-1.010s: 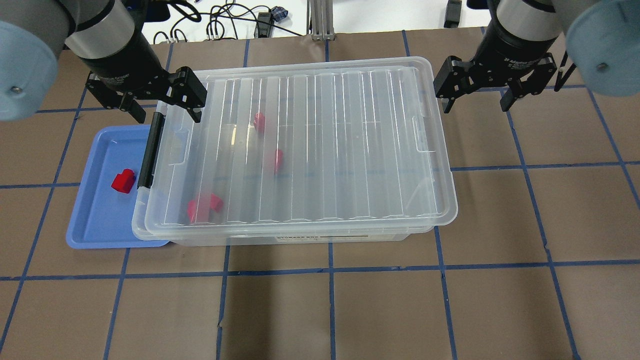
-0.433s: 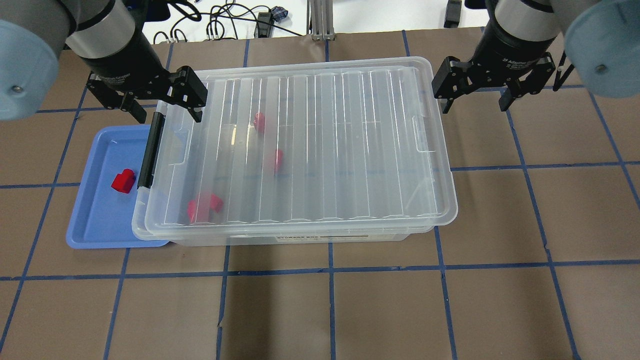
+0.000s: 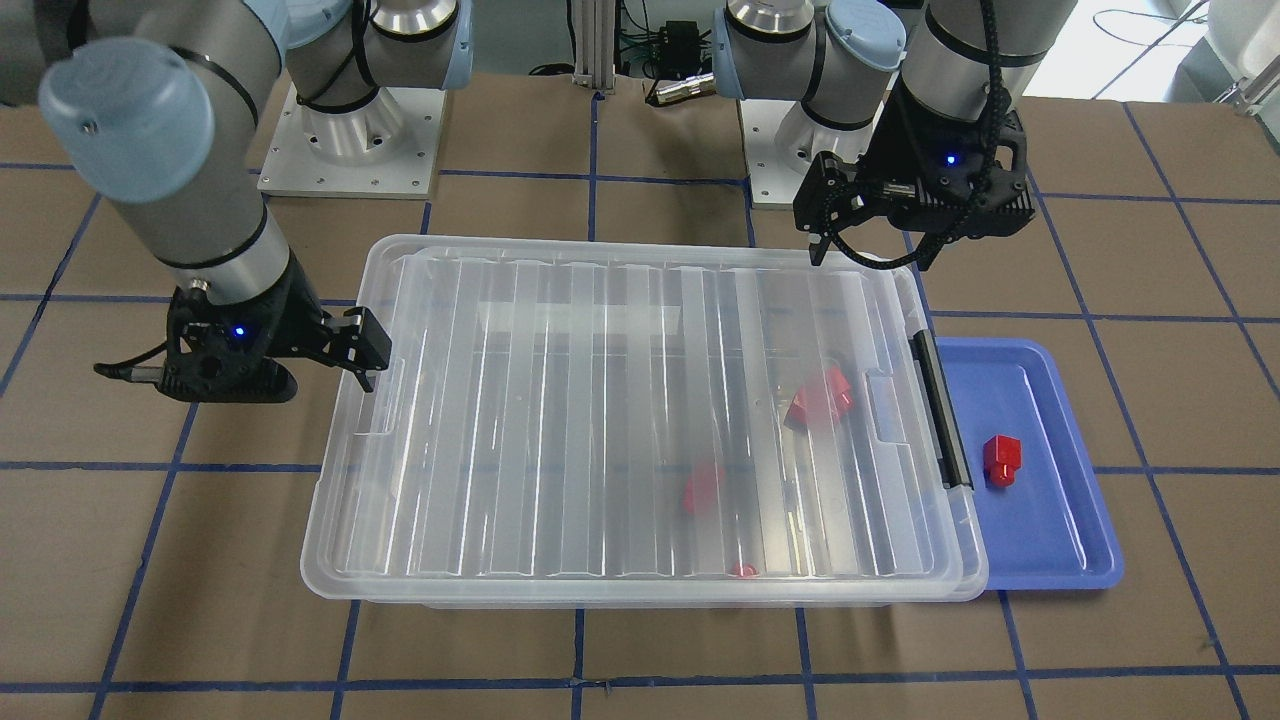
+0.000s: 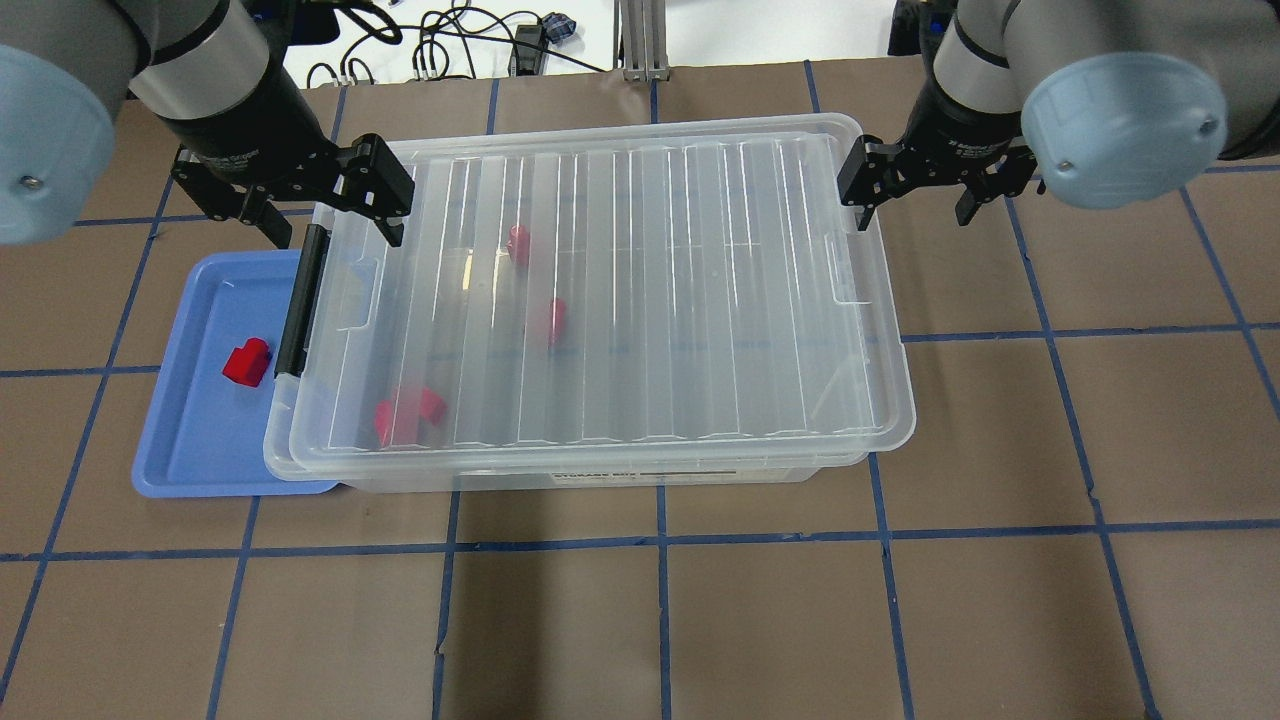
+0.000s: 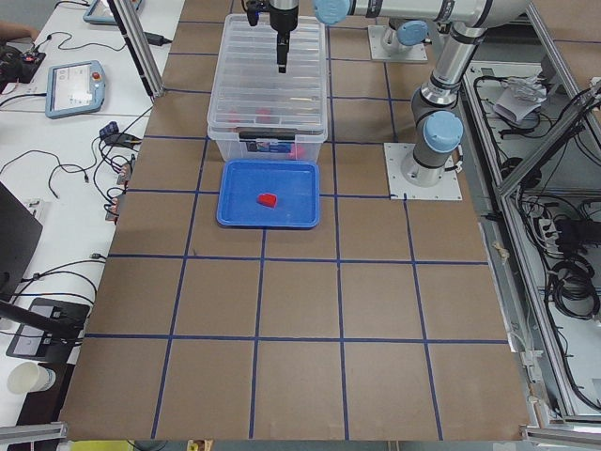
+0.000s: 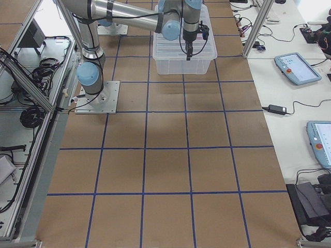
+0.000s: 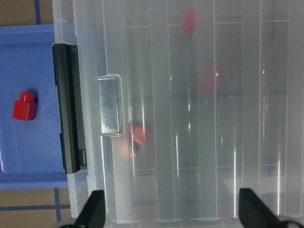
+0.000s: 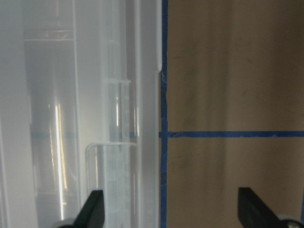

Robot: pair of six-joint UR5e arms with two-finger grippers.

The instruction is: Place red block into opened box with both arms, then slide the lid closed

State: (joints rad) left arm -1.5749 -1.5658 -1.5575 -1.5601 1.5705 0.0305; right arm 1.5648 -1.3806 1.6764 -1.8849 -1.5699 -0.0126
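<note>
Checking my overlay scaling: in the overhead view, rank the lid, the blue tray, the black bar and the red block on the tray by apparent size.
Largest to smallest:
1. lid
2. blue tray, though the box overlaps one side of it
3. black bar
4. red block

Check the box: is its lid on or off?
On: the lid lies over the box, covering nearly all of it; only the black bar end shows past its edge. Fully seated: cannot tell.
</note>
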